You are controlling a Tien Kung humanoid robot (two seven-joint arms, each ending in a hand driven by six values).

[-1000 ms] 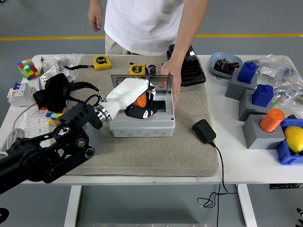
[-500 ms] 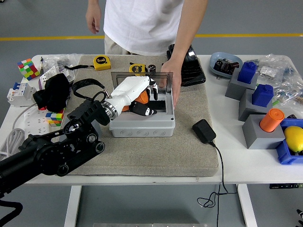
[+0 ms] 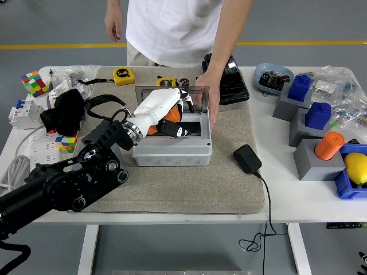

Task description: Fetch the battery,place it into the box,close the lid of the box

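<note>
The grey box (image 3: pixel 172 152) stands on the felt mat, its clear lid (image 3: pixel 198 91) upright at the back. A person's hand (image 3: pixel 207 100) holds the lid's right edge. A small dark cylinder stands on the mat just behind the box, beside a yellow tape measure (image 3: pixel 166 83). My left hand (image 3: pixel 179 114), white with black fingertips, hovers over the open box and reaches toward its back wall, with the orange battery in its grasp. Its fingers are loosely spread and hold the battery.
A black tray (image 3: pixel 229 80) lies right of the box and a black power adapter (image 3: pixel 247 158) with its cable at the mat's right edge. Blue and grey blocks (image 3: pixel 312 120), an orange cylinder (image 3: pixel 329 145) and a lemon (image 3: pixel 356 167) crowd the right side. A black strap (image 3: pixel 69 112) and cubes lie left.
My left arm has pushed further in and the hand has moved toward the back of the box, carrying the battery with it. The person's hand stays on the lid.
</note>
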